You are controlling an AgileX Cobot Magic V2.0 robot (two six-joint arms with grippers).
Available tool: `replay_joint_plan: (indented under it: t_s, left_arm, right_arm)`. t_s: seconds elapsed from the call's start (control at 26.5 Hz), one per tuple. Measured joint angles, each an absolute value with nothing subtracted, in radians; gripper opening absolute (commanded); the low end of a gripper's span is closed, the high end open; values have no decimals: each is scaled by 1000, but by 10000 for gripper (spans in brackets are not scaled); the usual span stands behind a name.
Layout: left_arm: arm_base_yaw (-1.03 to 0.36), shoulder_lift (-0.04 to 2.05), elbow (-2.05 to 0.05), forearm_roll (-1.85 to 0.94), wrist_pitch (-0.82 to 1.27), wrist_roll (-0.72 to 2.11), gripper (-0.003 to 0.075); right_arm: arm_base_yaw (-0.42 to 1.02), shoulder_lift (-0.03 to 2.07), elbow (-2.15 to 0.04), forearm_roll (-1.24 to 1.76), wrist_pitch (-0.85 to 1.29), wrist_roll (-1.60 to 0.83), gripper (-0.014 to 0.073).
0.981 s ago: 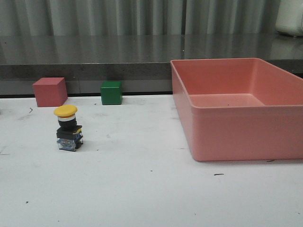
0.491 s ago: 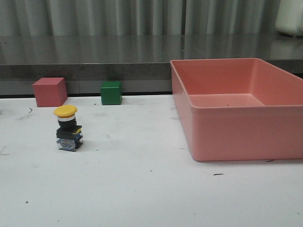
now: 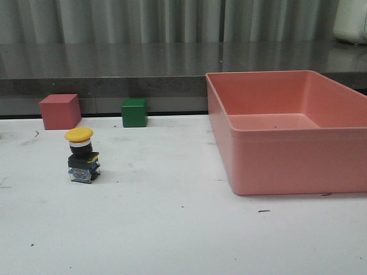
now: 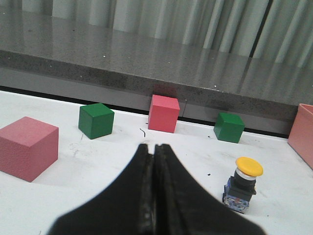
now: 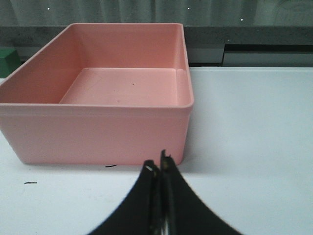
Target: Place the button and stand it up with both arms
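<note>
Yellow cap up top, black body under it, bluish base flat on the white table (image 3: 172, 229): the button (image 3: 82, 154) standing upright at the left of the front view, all on its own, untouched. Behind it, toward the back edge, a pink cube (image 3: 59, 111) and, to that cube's right, a green cube (image 3: 135, 112), both near the dark ledge and well apart from the button. Over on the right, a big pink bin (image 3: 275, 163), open-topped, with nothing showing inside. No arm anywhere in the front view. Down at the left wrist: left gripper (image 4: 154, 149) with fingers pressed together, clenched on nothing, hovering over bare table. Past its tips, off to one side, the button again, upright, cap up, clear of the fingers. Further back in that view, the pink cube and the green cube near the ledge, plus a second green cube (image 4: 96, 120) and a second, larger-looking pink cube (image 4: 27, 147) closer in, each standing apart from its neighbours. At the right wrist: right gripper (image 5: 158, 169) likewise closed tight, tips meeting, holding nothing, poised just short of the bin's near wall. Bin floor in plain sight from here, smooth and pink. A sliver of green at that picture's edge beyond the bin, too cropped to call.
</note>
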State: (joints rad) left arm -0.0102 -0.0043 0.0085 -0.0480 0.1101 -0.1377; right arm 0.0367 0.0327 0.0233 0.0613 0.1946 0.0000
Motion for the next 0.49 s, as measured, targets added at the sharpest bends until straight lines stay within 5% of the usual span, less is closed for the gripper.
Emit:
replay_joint_plan:
  t_s: [0.49]
  left_arm:
    - [-10,-4,9,-48,110,-138,-20]
  right_arm:
    - [35,-10,28,64,245,0,-68]
